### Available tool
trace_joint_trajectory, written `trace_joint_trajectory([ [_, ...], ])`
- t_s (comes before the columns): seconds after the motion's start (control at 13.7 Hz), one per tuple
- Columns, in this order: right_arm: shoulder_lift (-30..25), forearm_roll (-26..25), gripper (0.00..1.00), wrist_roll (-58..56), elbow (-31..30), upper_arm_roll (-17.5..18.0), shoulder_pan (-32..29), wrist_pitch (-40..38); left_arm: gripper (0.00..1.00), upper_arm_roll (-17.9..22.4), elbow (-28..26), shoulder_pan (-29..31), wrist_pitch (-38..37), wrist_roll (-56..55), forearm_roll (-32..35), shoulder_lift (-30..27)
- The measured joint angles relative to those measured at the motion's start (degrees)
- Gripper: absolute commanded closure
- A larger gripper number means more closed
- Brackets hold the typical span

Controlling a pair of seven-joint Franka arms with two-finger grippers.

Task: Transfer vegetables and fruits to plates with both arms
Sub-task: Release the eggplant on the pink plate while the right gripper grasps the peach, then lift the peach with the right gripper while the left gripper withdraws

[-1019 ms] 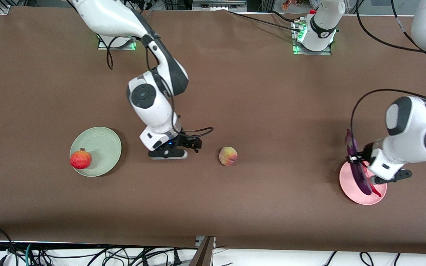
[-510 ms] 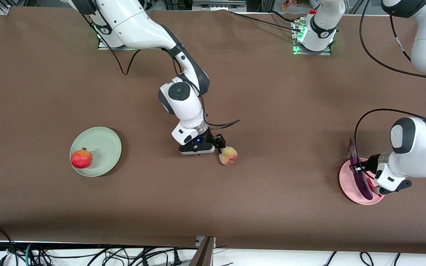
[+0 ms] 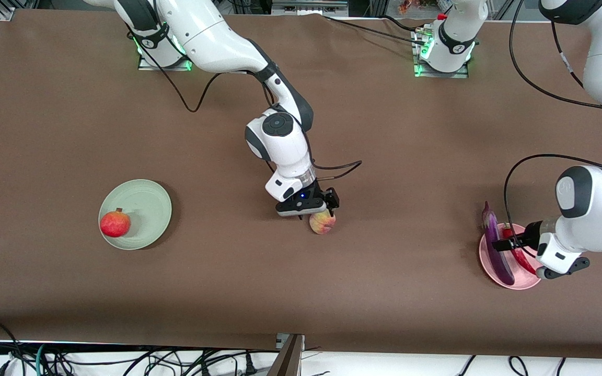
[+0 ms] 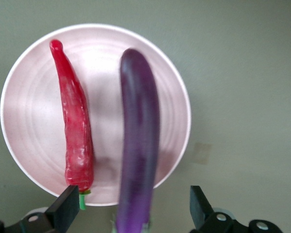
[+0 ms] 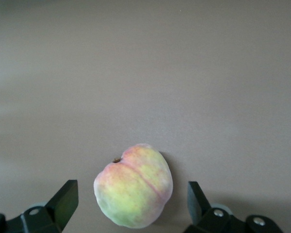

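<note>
No readable text, label, brand, number or sign on anything here.

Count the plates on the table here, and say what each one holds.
2. The pale green plate sits toward the right arm's end, holding the round red fruit. The pink plate sits toward the left arm's end, holding the eggplant and chili pepper.

Right gripper [image 3: 315,210] low at mid-table, fingers spread wide. Left gripper [image 3: 510,244] at its own end, fingers parted.

We see the whole table [image 3: 384,130] from high across it — each wrist camera looks down close: pink plate [image 4: 19,136], peach [image 5: 134,192].
</note>
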Motion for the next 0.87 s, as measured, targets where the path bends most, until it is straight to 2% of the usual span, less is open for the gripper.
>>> trace_joint_trajectory([
  [0.15,0.84,-0.09,0.01,0.0,1.19,-0.5,0.09,0.0,0.0,-1.86,1.16,1.28,-1.94,0.55,-3.6,-2.78],
  [0.44,3.43,-0.94,0.01,0.0,4.56,-0.97,0.13,0.0,0.0,-4.79,1.89,1.38,-19.45,0.69,-4.33,-14.84],
  [0.66,5.57,-1.0,0.01,0.0,6.56,-1.11,0.21,0.99,0.0,-4.83,1.84,1.47,-24.54,5.17,-4.33,-23.08],
  [0.87,6.9,-1.16,0.01,0.0,7.2,-1.77,0.3,2.44,0.0,-4.06,1.61,1.62,-27.51,10.61,-4.33,-28.54],
])
